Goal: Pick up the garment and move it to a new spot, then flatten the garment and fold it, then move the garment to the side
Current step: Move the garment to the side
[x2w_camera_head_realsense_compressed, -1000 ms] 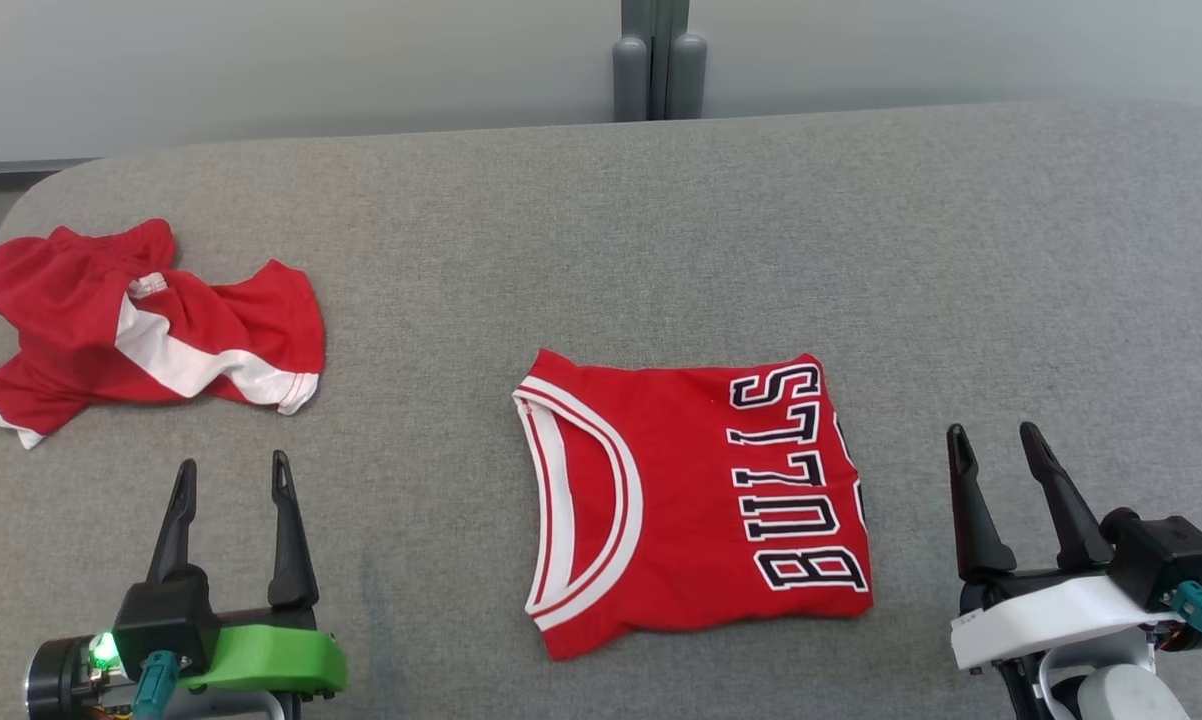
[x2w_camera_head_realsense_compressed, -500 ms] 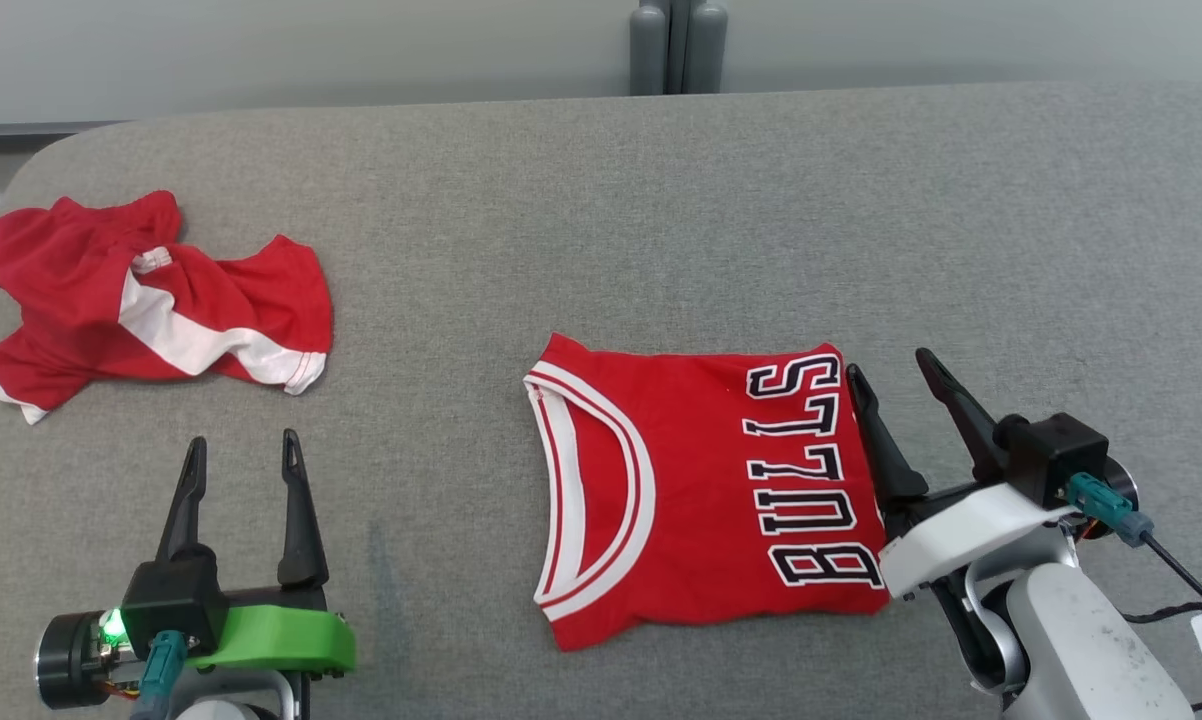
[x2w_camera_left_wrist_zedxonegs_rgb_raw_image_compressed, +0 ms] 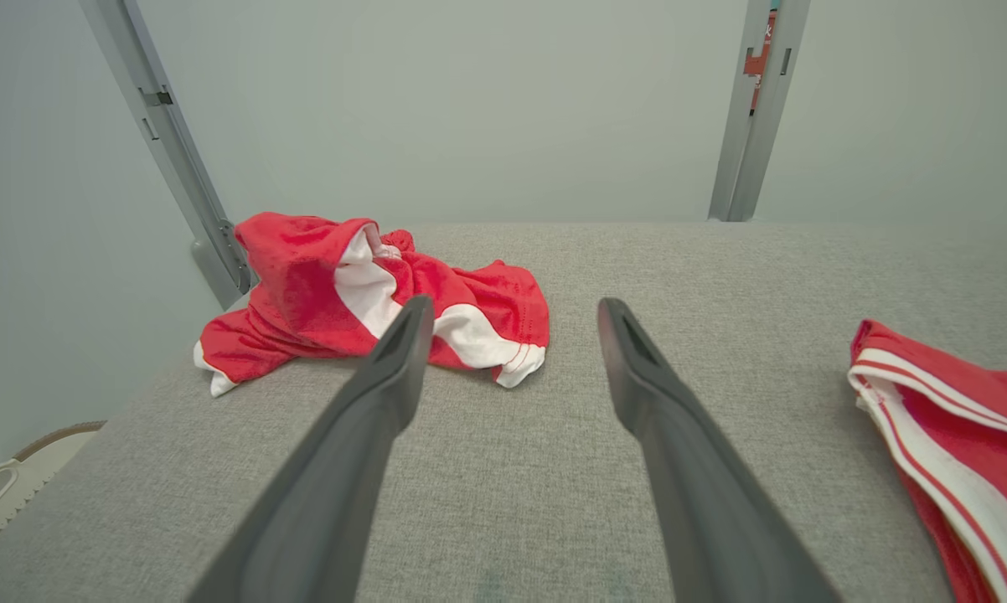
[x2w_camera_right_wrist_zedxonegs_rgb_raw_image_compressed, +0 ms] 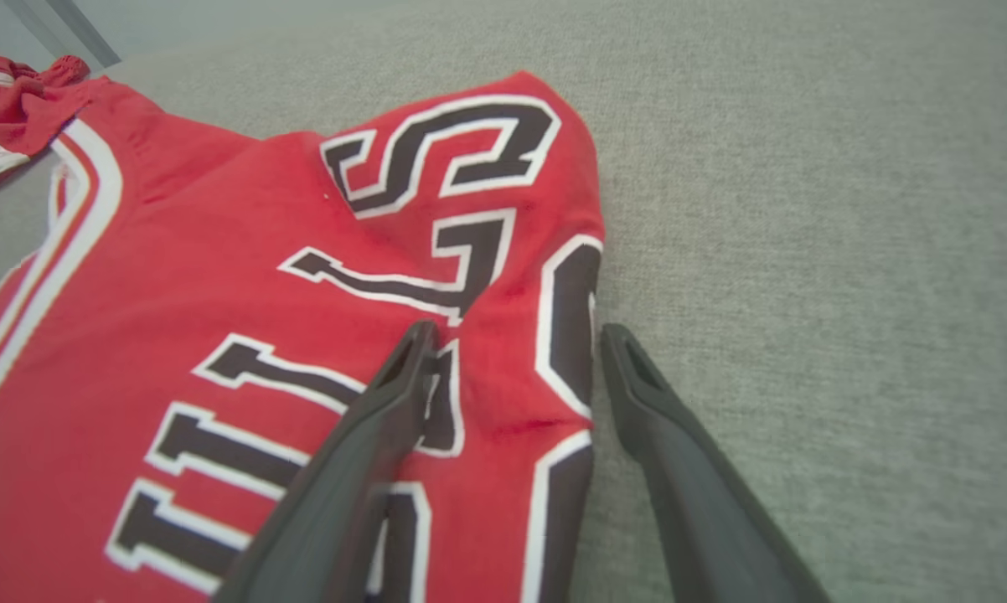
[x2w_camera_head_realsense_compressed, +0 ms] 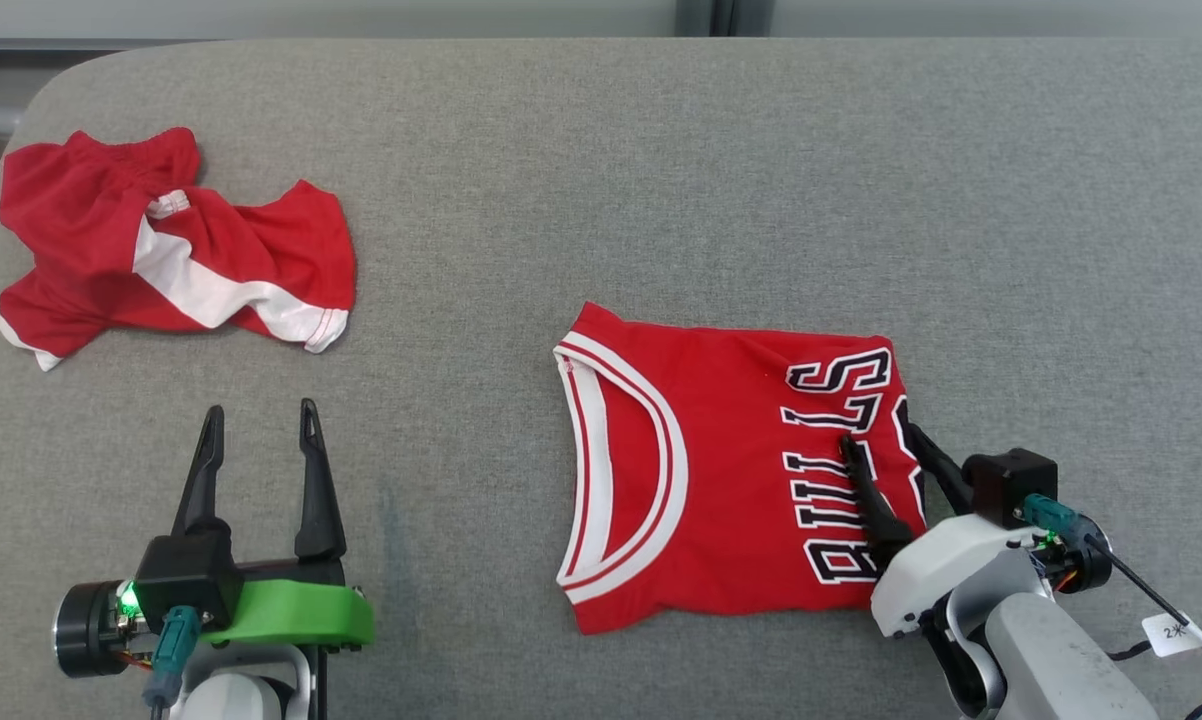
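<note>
The garment [x2w_camera_head_realsense_compressed: 721, 470] is a red jersey with black "BULLS" lettering, folded into a rectangle and lying flat right of centre on the grey table [x2w_camera_head_realsense_compressed: 601, 180]. My right gripper [x2w_camera_head_realsense_compressed: 878, 438] is open and straddles its right edge. In the right wrist view, one finger [x2w_camera_right_wrist_zedxonegs_rgb_raw_image_compressed: 369, 435] lies over the lettering of the garment [x2w_camera_right_wrist_zedxonegs_rgb_raw_image_compressed: 260, 251], while the other rests on the cloth just beside the edge; the right gripper [x2w_camera_right_wrist_zedxonegs_rgb_raw_image_compressed: 518, 335] holds nothing. My left gripper [x2w_camera_head_realsense_compressed: 261, 410] stands open and empty at the lower left, well apart from the jersey.
Crumpled red shorts [x2w_camera_head_realsense_compressed: 171, 250] with white stripes lie at the far left near the table's rounded corner, ahead of the left gripper [x2w_camera_left_wrist_zedxonegs_rgb_raw_image_compressed: 516, 306]. Grey posts [x2w_camera_left_wrist_zedxonegs_rgb_raw_image_compressed: 759, 109] stand behind the table. Bare cloth stretches right of the jersey.
The camera has tilted down. My right gripper has moved in to the left, from beside the jersey to astride its right edge. The left gripper and both garments have stayed put.
</note>
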Robot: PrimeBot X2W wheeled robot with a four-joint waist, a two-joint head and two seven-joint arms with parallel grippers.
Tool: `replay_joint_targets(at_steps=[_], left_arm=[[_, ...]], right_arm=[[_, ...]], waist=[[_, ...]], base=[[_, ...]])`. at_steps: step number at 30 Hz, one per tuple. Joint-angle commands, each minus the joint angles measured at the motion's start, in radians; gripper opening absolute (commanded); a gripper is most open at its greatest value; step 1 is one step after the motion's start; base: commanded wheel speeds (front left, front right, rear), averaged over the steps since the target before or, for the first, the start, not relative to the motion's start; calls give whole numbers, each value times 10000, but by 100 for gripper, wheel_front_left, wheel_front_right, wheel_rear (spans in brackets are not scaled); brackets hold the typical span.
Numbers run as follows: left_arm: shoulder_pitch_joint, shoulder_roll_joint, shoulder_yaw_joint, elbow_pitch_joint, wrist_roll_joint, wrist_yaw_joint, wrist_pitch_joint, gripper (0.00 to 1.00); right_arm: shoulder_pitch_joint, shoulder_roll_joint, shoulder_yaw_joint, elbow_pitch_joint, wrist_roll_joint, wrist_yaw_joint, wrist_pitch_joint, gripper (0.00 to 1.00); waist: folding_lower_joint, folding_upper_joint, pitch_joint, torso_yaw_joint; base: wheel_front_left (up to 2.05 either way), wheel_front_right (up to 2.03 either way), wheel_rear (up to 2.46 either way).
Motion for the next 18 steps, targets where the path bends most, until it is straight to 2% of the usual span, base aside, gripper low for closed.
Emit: replay_joint_targets(at_steps=[1, 6, 7, 8, 9, 12, 18], left_arm=[[-184, 15, -24, -4, -22, 54, -27, 100], [-236, 15, -66, -72, -99, 120, -27, 100], [-262, 15, -81, -87, -135, 134, -27, 100], [-284, 15, -93, -97, -149, 146, -27, 100], [-307, 15, -96, -142, -198, 170, -27, 100], [-393, 15, -97, -254, -283, 249, -27, 100], [-955, 14, -210, -723, -194, 337, -27, 100]], right_arm=[[36, 56, 107, 178, 187, -1, -72, 100], [331, 364, 892, 608, 742, 20, 81, 100], [346, 392, 1096, 630, 939, 36, 97, 61], [321, 377, 1242, 624, 1041, 39, 76, 39], [217, 278, 1395, 583, 1029, 40, 18, 0], [-468, -39, 1440, 361, 945, 22, -172, 0], [-2786, -1193, 1401, 175, 671, -9, -331, 0]], waist=[[0, 0, 88, 68], [0, 0, 185, 79], [0, 0, 206, 86], [0, 0, 223, 93], [0, 0, 257, 92], [0, 0, 447, 39], [0, 0, 1268, -119]], base=[[0, 0, 0], [0, 0, 0], [0, 0, 0], [0, 0, 0], [0, 0, 0], [0, 0, 0], [0, 0, 0]])
